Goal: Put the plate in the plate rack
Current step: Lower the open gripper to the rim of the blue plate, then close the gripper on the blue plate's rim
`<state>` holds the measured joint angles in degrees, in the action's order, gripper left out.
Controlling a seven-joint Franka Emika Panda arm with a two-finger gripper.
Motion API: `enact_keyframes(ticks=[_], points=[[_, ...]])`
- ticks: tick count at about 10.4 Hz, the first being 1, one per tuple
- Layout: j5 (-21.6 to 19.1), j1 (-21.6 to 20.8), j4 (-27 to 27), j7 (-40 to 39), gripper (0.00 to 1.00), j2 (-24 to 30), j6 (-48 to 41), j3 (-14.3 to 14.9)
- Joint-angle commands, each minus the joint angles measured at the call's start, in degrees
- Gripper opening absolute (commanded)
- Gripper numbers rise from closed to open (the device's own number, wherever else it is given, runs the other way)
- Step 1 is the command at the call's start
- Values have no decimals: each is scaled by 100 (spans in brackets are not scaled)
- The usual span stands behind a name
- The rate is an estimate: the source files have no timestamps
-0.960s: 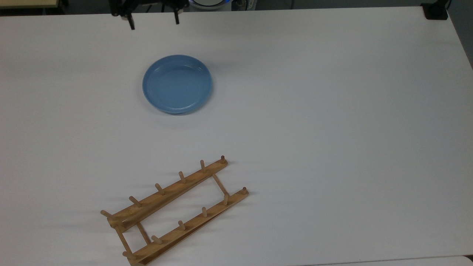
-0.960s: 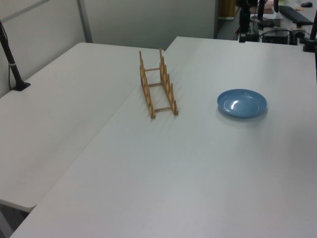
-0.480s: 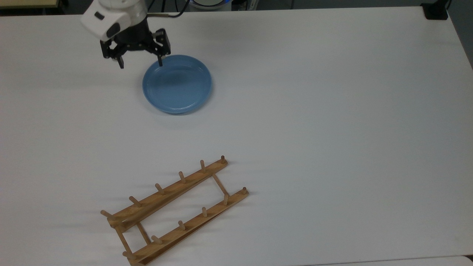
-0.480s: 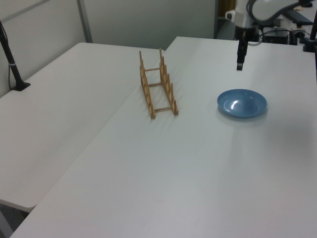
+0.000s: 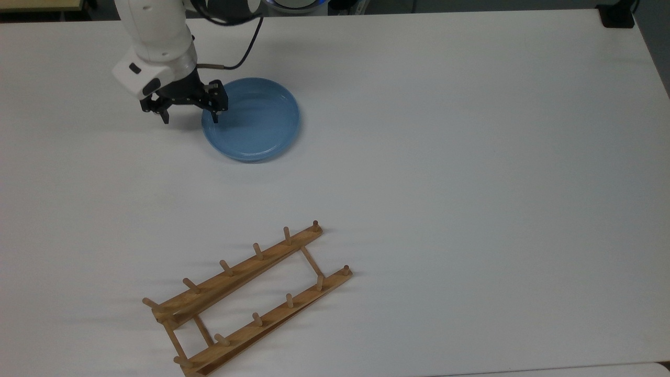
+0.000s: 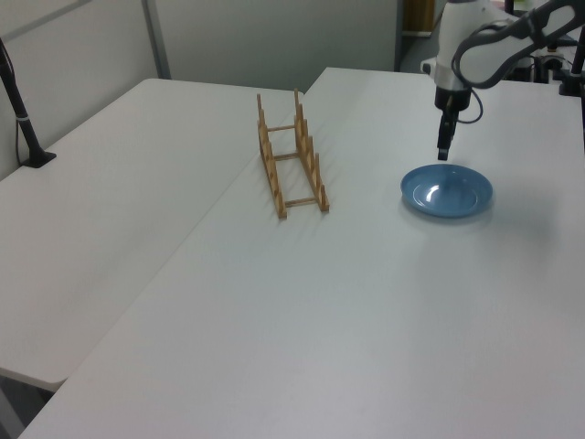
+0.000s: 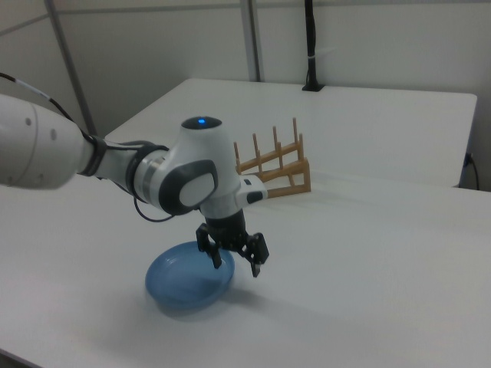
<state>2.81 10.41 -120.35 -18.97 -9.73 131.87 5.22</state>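
The light-blue plate (image 5: 256,123) lies flat on the white table, and it also shows in the left view (image 6: 447,190) and the right view (image 7: 184,285). My gripper (image 5: 190,118) is open and points down at the plate's rim on the top view's left. One fingertip (image 5: 214,118) is over the rim, the other (image 5: 166,119) over bare table. In the left view the gripper (image 6: 443,152) hangs just above the plate's far edge, and in the right view the gripper (image 7: 237,267) straddles the rim. The wooden plate rack (image 5: 246,298) stands apart near the front edge, with nothing in it (image 6: 292,155) (image 7: 275,165).
A black post base (image 5: 616,15) sits at the table's corner at the top view's upper right. A black pole (image 6: 23,119) stands on the adjoining table at the left view's left. Open white table (image 5: 471,183) spreads between plate and rack.
The arm has come in from the top view's upper edge and descended. The open gripper has moved from behind the plate down to its rim. Plate and rack have not moved.
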Motion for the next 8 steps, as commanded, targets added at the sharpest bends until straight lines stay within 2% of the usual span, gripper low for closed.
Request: enact_keyframes(ticks=[1, 2, 3, 5, 6, 7, 8], points=[[-87, -4, -6, 234, 99, -266, 128, -12], [-87, -13, -6, 470, 92, -336, 128, -30], [-87, -30, -6, 647, 78, -345, 128, -56], [-131, -57, 3, 885, 30, -328, 102, -82], [-131, -57, 12, 955, 12, -311, 93, -152], [-140, -57, 64, 1095, 0, -310, 67, -231], [-140, -57, 73, 1297, 0, -302, 67, -319]])
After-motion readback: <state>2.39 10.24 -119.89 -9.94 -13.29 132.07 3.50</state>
